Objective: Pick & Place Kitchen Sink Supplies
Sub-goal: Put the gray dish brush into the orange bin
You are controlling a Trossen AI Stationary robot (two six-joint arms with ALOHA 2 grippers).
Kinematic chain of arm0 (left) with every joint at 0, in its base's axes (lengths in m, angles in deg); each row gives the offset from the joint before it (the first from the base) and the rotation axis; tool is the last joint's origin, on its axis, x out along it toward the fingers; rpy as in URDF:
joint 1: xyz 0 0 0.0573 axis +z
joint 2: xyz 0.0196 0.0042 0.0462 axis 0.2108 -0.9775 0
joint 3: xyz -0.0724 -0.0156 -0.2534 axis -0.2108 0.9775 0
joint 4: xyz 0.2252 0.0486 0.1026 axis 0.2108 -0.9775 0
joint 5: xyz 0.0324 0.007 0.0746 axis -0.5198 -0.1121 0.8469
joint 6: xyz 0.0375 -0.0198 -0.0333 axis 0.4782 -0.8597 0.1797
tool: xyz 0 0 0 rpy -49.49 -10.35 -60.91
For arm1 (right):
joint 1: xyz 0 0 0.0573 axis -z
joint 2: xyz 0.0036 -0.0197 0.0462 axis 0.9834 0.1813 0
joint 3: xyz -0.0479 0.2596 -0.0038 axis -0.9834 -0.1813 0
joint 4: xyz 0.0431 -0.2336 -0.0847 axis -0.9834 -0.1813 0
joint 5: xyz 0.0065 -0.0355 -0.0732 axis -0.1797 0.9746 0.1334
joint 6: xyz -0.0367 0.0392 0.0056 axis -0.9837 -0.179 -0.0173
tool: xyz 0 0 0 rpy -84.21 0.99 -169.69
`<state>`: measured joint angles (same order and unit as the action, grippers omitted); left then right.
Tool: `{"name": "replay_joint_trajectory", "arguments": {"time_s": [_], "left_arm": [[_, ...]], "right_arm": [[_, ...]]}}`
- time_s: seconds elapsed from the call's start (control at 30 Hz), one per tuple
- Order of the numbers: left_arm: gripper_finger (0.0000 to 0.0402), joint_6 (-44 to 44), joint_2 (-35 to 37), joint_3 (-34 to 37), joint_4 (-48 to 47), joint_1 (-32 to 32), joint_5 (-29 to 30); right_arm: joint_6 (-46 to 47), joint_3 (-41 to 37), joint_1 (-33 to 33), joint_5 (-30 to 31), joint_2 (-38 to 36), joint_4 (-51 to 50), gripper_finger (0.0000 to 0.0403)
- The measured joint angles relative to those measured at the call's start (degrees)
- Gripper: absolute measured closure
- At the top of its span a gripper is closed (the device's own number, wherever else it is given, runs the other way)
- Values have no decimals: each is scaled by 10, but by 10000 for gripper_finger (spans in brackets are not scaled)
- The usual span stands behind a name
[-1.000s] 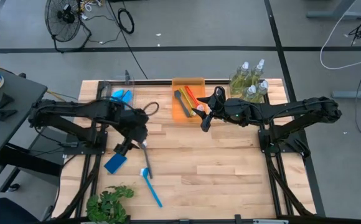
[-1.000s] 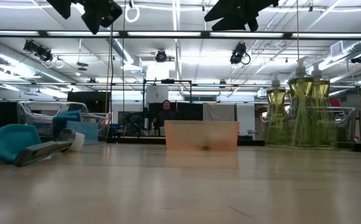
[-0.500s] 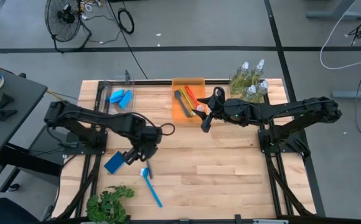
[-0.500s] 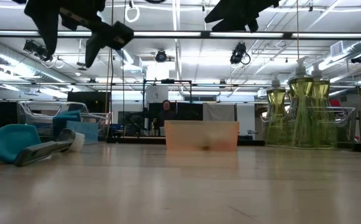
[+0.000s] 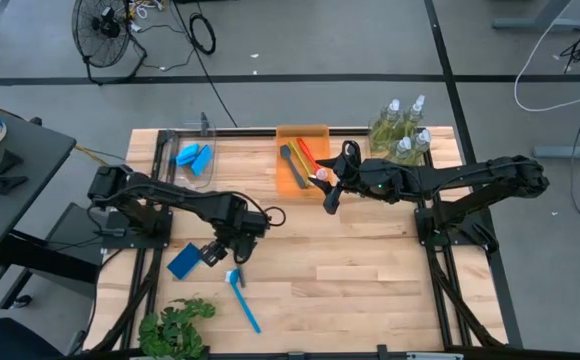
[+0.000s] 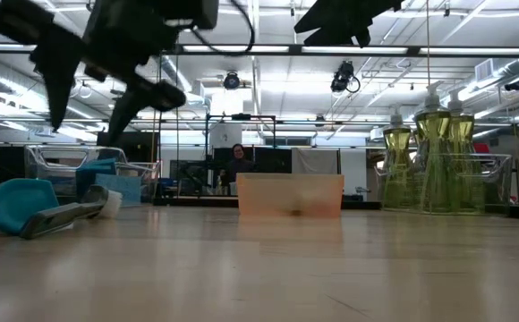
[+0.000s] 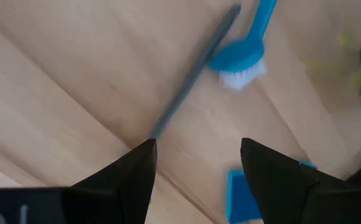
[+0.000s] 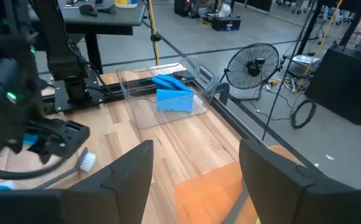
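My left gripper [image 5: 220,252] is open and hovers over the table, above one end of a grey brush handle [image 7: 193,74]; it touches nothing. That brush lies flat, just beside the white-bristled head of a blue brush [image 5: 242,298]. A blue sponge [image 5: 185,262] lies flat beside them. My right gripper [image 5: 328,190] is open and hangs above the table beside the orange tray [image 5: 315,131]. The tray holds black, red and yellow-green brushes. Pump bottles [image 5: 400,130] of yellow-green liquid stand at the far right. More blue sponges [image 5: 192,155] lie in a clear bin.
A green leafy plant [image 5: 175,325] sits at the near left edge. The clear bin [image 8: 168,99] stands at the far left, and the orange tray [image 6: 289,195] at the far middle. Bare wood spans the middle and near right. A person sits in the room beyond the table.
My left gripper has moved toward the near edge and slightly right, and has come down above the grey brush handle and blue sponge. My right arm has kept still. Nothing on the table has moved.
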<state>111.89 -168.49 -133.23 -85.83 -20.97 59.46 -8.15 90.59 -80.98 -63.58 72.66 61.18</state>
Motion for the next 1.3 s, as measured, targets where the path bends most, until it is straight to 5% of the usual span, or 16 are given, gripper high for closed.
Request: {"name": "replay_joint_trajectory", "arguments": {"time_s": [0.43,1.3], "left_arm": [[165,-41,3,127,21,34,1],[165,105,1,133,168,35,17]], "right_arm": [[5,0,0,0,0,0,163],[32,0,0,7,0,0,163]]}}
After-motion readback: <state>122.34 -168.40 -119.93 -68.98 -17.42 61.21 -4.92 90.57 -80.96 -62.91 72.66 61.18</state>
